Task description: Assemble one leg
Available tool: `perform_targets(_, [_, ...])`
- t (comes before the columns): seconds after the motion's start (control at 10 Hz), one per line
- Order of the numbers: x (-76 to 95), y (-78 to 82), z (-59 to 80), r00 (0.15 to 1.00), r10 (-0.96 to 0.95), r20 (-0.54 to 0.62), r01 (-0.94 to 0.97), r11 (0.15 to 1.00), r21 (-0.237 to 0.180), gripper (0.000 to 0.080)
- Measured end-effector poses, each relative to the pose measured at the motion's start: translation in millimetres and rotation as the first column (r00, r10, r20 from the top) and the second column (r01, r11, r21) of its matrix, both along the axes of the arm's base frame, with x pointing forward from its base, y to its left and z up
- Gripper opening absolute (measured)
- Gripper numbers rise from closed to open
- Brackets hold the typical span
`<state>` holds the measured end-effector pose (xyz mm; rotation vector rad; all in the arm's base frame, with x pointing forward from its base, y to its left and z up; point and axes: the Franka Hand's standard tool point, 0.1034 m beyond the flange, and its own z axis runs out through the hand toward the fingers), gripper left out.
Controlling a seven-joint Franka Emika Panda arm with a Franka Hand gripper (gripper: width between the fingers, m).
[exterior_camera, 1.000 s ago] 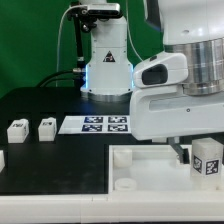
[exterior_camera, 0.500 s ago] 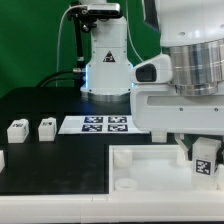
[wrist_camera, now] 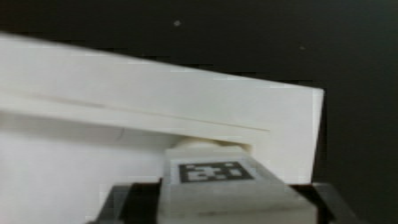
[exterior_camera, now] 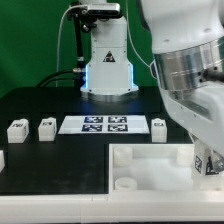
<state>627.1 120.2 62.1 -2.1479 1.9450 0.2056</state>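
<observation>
Leg (wrist_camera: 214, 172) held in gripper (wrist_camera: 215, 200), over tray (wrist_camera: 125, 110).
Wrist view: fingers (wrist_camera: 128, 203) clamp leg from both sides, tag face up, at tray's corner. Ext view: gripper (exterior_camera: 207, 160) w/ leg (exterior_camera: 211, 163) at 4 o'clock, tray (exterior_camera: 150, 170) below; 3 more legs nr marker board (exterior_camera: 106, 124).

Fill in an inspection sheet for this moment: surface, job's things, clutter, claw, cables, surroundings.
Surface: black table, marker board lying flat on it.
Job's things: one leg in the claw, over the white tray at the exterior view's right; three loose legs flanking the marker board.
Clutter: nothing seen.
Claw: claw shut on the leg, fingers either side.
Cables: black cable running down beside the white robot base.
Surroundings: green backdrop.
</observation>
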Motion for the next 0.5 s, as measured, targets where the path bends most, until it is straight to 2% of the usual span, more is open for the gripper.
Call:
perform_targets(0.3, [-1.4,0.5,-1.9,0.957,-0.280,-0.083,0.283,0.959,0.025,0.0296])
perform_targets(0.5, [-0.8,0.7,-1.9,0.915,-0.389,-0.109,0.393,0.920,0.018,0.0296])
